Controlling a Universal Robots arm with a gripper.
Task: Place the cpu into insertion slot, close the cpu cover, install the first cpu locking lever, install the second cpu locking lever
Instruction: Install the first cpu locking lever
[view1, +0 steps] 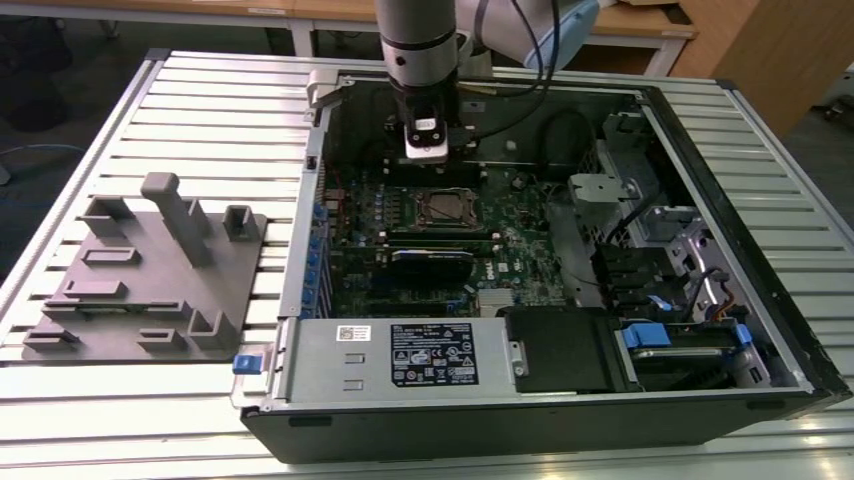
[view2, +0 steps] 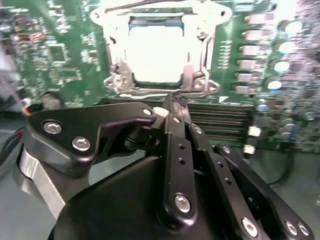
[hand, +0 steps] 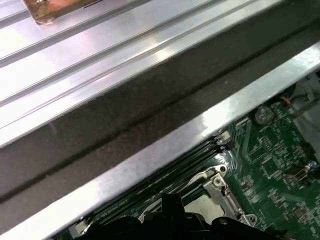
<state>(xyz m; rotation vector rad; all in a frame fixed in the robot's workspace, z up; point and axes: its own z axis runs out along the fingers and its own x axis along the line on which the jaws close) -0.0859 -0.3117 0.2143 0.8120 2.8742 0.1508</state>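
With the cpu (view2: 156, 55) seated in the insertion slot (view1: 445, 208) under its cover frame, I hold the gripper (view2: 175, 102) just beside it, jaws pinched together, empty.

Exterior view looks down steeply, far off; my wrist views sit close above the motherboard (view2: 65, 55), sharing the insertion slot (view2: 156, 55)
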